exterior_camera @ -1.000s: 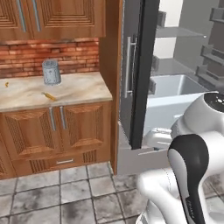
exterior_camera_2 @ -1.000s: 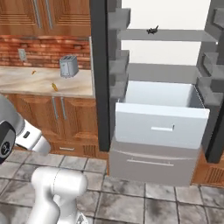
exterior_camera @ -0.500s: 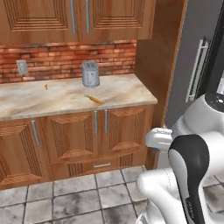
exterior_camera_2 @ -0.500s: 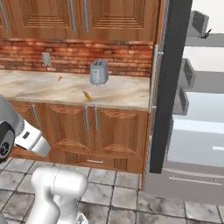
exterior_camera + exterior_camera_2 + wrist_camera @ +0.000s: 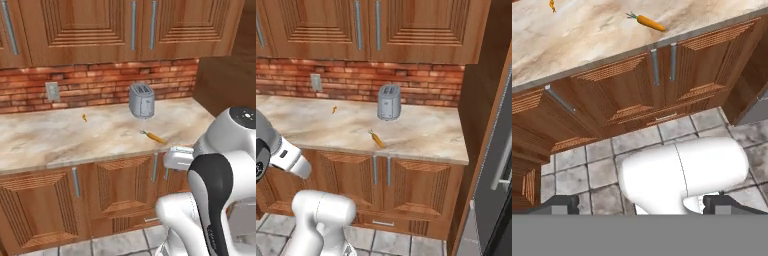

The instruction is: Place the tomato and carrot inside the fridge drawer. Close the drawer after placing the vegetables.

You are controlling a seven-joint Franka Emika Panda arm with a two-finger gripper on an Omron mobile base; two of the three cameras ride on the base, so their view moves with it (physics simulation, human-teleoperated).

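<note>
Hand view, fingers [image 5: 639, 204]: two dark tips at the bottom corners, spread as wide as they go, nothing between them and nothing touched; they hang over the tiled floor [image 5: 582, 172] in front of the lower cabinets.
Lower cabinets [image 5: 637, 95]: brown wood doors with grey bar handles, under the table's front edge.
Table [image 5: 321, 131]: pale marbled top running along the brick wall.
Carrot [image 5: 650, 22]: lies flat on the table near its front edge, above the pair of handles in the hand view; leafy end toward the back left. Also seen at [image 5: 154, 137] and [image 5: 376, 139], in front of the toaster and apart from it.
Small orange bit [image 5: 84, 118]: on the table further back and left of the carrot, well apart from it; too small to tell what it is.
Toaster [image 5: 141, 100]: grey, upright, at the back of the table against the brick wall [image 5: 100, 85].
Wall socket [image 5: 52, 91]: on the brick, left of the toaster.
Upper cabinets [image 5: 406, 25]: wood doors with bar handles above the brick.
Fridge [image 5: 501, 180]: dark edge with a grey handle at the right of the right base view.
</note>
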